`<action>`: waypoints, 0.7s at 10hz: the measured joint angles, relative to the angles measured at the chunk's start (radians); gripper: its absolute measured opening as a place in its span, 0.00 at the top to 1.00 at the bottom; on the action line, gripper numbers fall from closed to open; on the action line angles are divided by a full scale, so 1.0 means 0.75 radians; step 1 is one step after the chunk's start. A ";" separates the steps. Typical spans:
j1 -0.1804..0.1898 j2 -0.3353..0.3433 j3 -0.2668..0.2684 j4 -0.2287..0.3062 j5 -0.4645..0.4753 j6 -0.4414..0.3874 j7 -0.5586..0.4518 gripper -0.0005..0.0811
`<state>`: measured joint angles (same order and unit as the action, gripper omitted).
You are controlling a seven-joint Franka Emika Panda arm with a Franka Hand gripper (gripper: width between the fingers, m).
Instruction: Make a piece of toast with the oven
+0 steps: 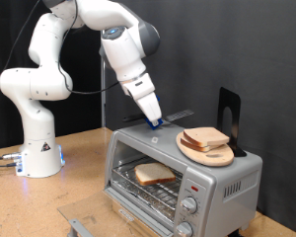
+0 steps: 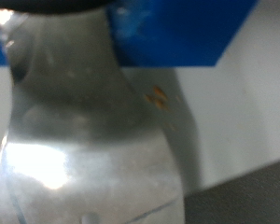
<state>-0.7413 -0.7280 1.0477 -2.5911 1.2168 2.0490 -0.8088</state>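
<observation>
The oven [image 1: 227,183] is a silver-grey toaster oven on the wooden table at the exterior view's bottom right. The piece of toast [image 1: 153,174], pale tan with a darker crust, lies on the wire rack inside it. My gripper [image 1: 156,122], with blue fingertips, is down at the oven's top near its back edge, to the left of the wooden plate, and seems to touch the top. The wrist view is a blurred close-up of a shiny silver surface [image 2: 84,140] and a blue finger part [image 2: 177,28]. A shiny silver object shows between the fingers.
A round wooden plate [image 1: 223,157] with two stacked bread slices [image 1: 205,138] sits on the oven's top. A black upright bracket [image 1: 227,109] stands behind it. Two round knobs [image 1: 190,205] and a red light [image 1: 192,186] are on the oven's front. The robot base [image 1: 37,148] stands at left.
</observation>
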 joint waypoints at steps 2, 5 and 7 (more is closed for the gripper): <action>-0.045 0.000 0.017 0.005 -0.002 0.019 0.005 0.51; -0.111 0.000 0.054 0.022 -0.002 0.033 0.003 0.42; -0.125 0.001 0.056 0.022 -0.001 0.033 -0.017 0.07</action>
<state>-0.8347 -0.7276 1.0895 -2.5745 1.2160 2.0738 -0.8213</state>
